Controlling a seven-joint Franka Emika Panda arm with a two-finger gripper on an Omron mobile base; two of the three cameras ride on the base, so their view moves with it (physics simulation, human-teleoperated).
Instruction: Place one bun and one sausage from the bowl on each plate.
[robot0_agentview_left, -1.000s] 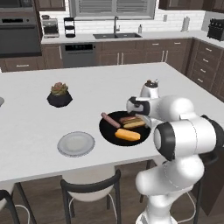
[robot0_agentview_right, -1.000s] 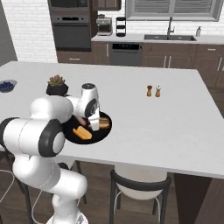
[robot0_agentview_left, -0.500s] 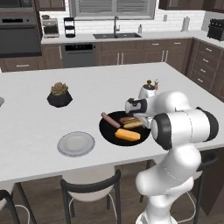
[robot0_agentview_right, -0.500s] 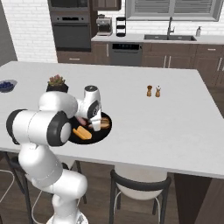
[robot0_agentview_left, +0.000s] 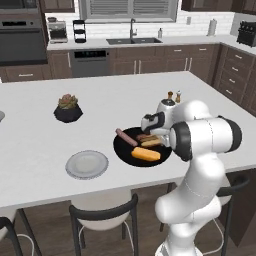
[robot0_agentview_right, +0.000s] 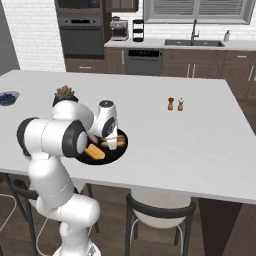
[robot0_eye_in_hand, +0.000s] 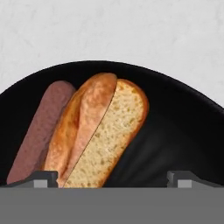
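Note:
The wide black bowl (robot0_agentview_left: 120, 150) sits on the white island in front of me. It holds a brown sausage (robot0_agentview_left: 126, 137), an orange-brown bun (robot0_agentview_left: 146, 154), and more pieces under my hand. My gripper (robot0_agentview_left: 153, 137) hangs low over the bowl's right half, pointing down. In the hand view a split bun (robot0_eye_in_hand: 98, 131) lies close below, with a sausage (robot0_eye_in_hand: 41, 129) against its left side on the bowl (robot0_eye_in_hand: 179, 127) floor. The fingertips (robot0_eye_in_hand: 43, 178) stand wide apart, the gripper (robot0_eye_in_hand: 113, 179) open and holding nothing. One grey plate (robot0_agentview_left: 87, 164) lies empty left of the bowl.
A black succulent pot (robot0_agentview_left: 68, 109) stands at the back left of the island, salt and pepper shakers (robot0_agentview_right: 175, 104) at the far side. A small bowl of blueberries (robot0_agentview_right: 7, 97) sits near the left edge. Stools (robot0_agentview_left: 102, 220) line the near edge.
The arm's elbow has swung round while the hand stays low over the bowl. Nothing in the bowl has moved.

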